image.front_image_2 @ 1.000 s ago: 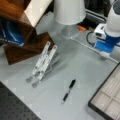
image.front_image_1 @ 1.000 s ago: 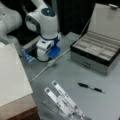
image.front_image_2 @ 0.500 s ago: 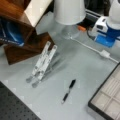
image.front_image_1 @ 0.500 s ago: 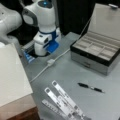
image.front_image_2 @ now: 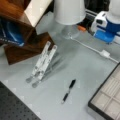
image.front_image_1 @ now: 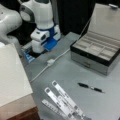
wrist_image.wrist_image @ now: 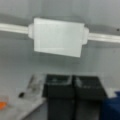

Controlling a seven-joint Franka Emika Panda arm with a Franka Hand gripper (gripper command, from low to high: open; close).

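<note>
Cable switch lies just beyond shut hand, table edge near.

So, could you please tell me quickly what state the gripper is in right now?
Gripper: shut, holding nothing, just above the white cable switch.

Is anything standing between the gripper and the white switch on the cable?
Nothing visible does: in the wrist view only grey table separates the gripper from the white switch.
</note>
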